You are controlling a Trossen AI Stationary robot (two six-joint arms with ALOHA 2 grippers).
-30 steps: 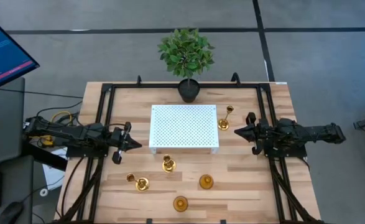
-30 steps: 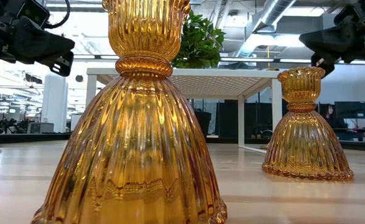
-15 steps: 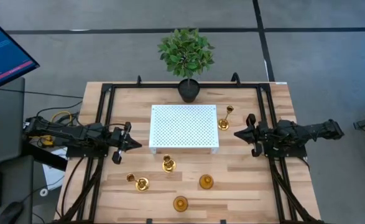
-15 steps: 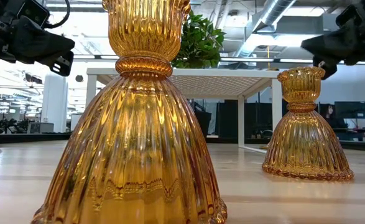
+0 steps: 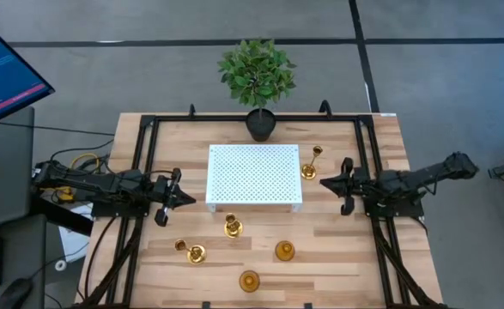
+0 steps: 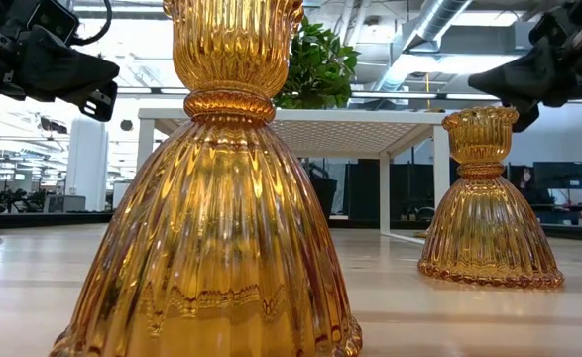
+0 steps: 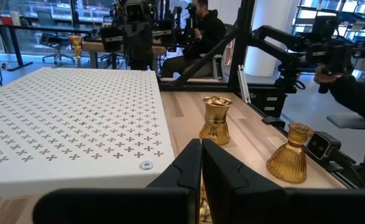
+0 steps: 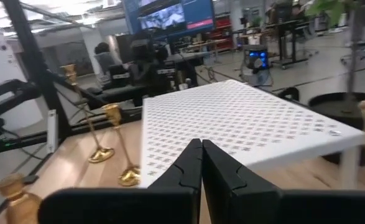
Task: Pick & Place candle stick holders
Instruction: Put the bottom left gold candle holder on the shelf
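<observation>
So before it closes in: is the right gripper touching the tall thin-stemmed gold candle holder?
Apart. The high view shows bare wood between the right gripper and the tall holder.

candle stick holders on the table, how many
5. One tall holder stands right of the white perforated shelf; four sit in front of it. None seems hidden.

The nearest candle stick holder [image 6: 211,198] is cut off at top.
</observation>
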